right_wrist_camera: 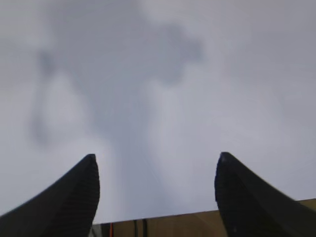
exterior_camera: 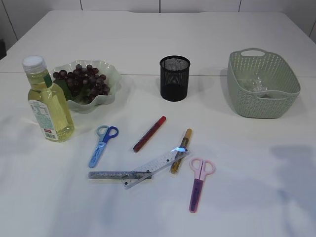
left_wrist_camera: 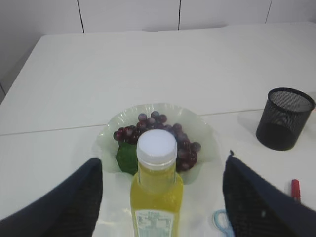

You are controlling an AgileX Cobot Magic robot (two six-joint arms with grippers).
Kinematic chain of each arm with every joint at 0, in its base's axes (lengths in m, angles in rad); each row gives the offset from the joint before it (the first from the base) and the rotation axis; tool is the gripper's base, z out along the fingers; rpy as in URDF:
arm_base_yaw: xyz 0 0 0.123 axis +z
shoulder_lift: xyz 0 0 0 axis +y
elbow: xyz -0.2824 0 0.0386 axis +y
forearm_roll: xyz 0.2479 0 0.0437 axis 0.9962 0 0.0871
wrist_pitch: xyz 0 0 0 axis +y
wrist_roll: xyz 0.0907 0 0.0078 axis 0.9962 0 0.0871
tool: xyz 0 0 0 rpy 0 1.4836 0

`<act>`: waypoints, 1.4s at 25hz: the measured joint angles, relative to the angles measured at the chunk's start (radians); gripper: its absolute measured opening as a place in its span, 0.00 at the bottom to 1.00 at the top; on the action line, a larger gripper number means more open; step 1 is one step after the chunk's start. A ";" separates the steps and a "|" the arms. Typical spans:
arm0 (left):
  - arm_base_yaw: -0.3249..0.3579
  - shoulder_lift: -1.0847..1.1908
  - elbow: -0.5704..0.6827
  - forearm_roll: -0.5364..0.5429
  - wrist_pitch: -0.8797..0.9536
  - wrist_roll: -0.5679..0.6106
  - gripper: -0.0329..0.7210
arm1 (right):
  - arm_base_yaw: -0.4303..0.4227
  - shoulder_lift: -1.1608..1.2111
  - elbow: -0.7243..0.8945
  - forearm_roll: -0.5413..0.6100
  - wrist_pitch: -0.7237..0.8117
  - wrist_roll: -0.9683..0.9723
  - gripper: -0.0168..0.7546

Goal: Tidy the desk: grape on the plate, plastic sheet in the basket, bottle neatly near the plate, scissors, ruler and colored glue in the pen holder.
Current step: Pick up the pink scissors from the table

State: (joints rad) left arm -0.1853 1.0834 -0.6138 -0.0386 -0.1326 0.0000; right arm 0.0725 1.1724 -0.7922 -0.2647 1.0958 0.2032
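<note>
Short of bottle (left_wrist_camera: 156, 195): left hand (left_wrist_camera: 158, 197) wide open, prob. clear.

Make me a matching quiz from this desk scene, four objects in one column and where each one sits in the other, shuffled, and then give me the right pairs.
Objects:
1. grapes
2. bottle
3. pen holder
4. pink scissors

Places:
A. standing upright at the left, in front of the plate
B. lying flat toward the front right, right of the rulers
C. on the plate
D. standing between the plate and the basket

Pairs: 1-C, 2-A, 3-D, 4-B
</note>
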 joint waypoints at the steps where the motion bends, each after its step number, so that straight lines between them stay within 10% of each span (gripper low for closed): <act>1: 0.000 -0.024 0.000 0.000 0.042 0.000 0.77 | 0.000 -0.005 0.000 0.031 0.013 -0.018 0.75; 22: 0.000 -0.277 -0.157 -0.131 0.871 0.000 0.72 | 0.000 -0.250 -0.010 0.233 0.136 -0.058 0.75; 35: 0.000 -0.277 -0.231 -0.215 1.084 0.062 0.67 | 0.000 -0.254 -0.010 0.595 0.140 -0.057 0.75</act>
State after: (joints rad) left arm -0.1853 0.8064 -0.8448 -0.2533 0.9517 0.0621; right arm 0.0725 0.9188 -0.8021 0.3306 1.2357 0.1465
